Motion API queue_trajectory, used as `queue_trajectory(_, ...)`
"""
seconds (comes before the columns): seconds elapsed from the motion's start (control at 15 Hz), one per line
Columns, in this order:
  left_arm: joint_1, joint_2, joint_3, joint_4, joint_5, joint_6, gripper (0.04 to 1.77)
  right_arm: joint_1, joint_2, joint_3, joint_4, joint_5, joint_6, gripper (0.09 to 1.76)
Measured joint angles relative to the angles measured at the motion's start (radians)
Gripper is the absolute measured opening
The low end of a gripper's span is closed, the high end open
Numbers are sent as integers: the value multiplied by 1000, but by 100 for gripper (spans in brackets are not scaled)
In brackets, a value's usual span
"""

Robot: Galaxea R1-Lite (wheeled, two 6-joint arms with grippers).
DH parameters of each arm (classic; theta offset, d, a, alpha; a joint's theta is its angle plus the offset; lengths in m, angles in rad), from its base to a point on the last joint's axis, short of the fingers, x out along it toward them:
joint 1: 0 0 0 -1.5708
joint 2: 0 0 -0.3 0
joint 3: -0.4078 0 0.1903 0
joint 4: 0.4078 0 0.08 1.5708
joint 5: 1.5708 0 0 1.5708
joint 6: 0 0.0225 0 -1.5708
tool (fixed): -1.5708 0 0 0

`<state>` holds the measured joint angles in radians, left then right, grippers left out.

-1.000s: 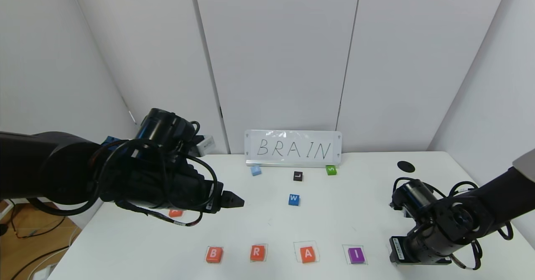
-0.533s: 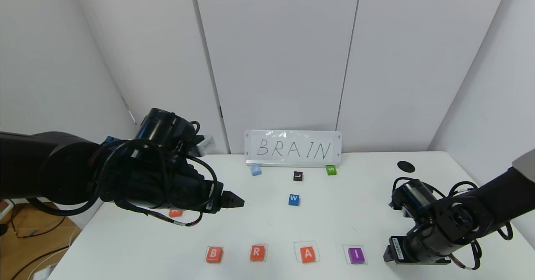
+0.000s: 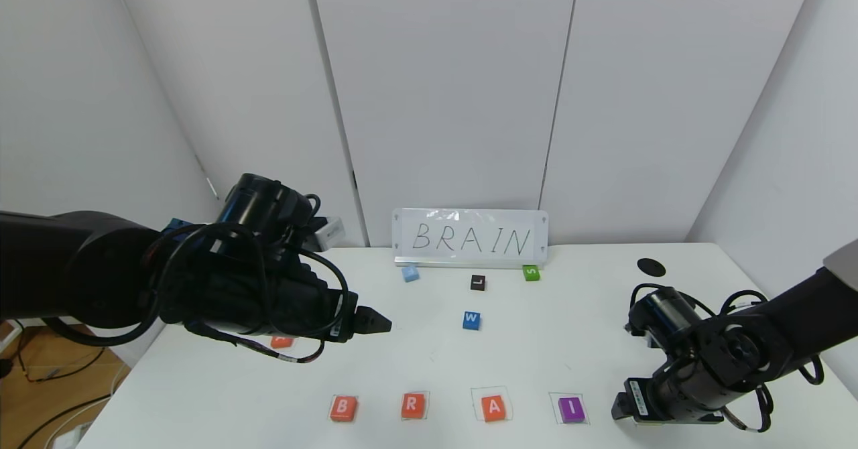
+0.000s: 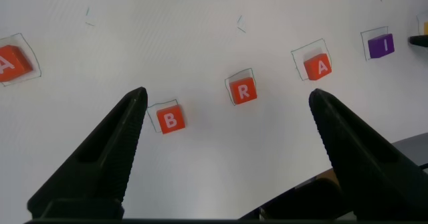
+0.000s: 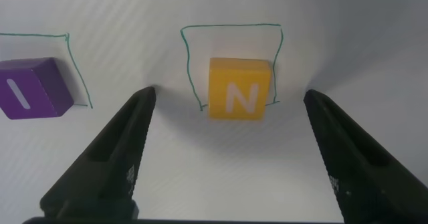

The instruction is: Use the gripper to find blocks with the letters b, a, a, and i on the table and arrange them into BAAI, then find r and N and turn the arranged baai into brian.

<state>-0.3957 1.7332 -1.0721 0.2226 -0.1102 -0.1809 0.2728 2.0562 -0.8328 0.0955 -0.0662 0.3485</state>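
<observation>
On the white table (image 3: pixel 536 362), orange-red B (image 3: pixel 342 408), R (image 3: pixel 413 405) and A (image 3: pixel 494 408) and purple I (image 3: pixel 571 409) lie in a front row inside pen-drawn squares. The yellow N (image 5: pixel 241 88) lies flat in its own drawn square beside I (image 5: pixel 33 87); the right arm hides it in the head view. My right gripper (image 5: pixel 229 93) is open around N without touching it, and stands just right of I (image 3: pixel 620 409). My left gripper (image 3: pixel 372 320) is open and empty above the table's left middle. A second orange-red A (image 4: pixel 10 62) lies under the left arm.
A sign reading BRAIN (image 3: pixel 469 238) stands at the back. In front of it lie a light blue tile (image 3: pixel 410 273), the black L (image 3: pixel 478 282), the green S (image 3: pixel 531 273) and the blue W (image 3: pixel 471 320). A black round hole (image 3: pixel 651 267) is at the back right.
My right gripper has opened wider. The left arm and the row of tiles have not moved.
</observation>
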Motion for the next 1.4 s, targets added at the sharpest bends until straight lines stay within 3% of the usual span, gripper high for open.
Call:
queue_trajectory(0.6, 0, -7, 0, 0, 0, 0, 172, -4, -50, 3, 3, 9, 1, 167)
queue_trajectory(1.4, -17, -72, 4, 9, 3, 2, 172, 5, -281, 27, 48, 3, 3, 170)
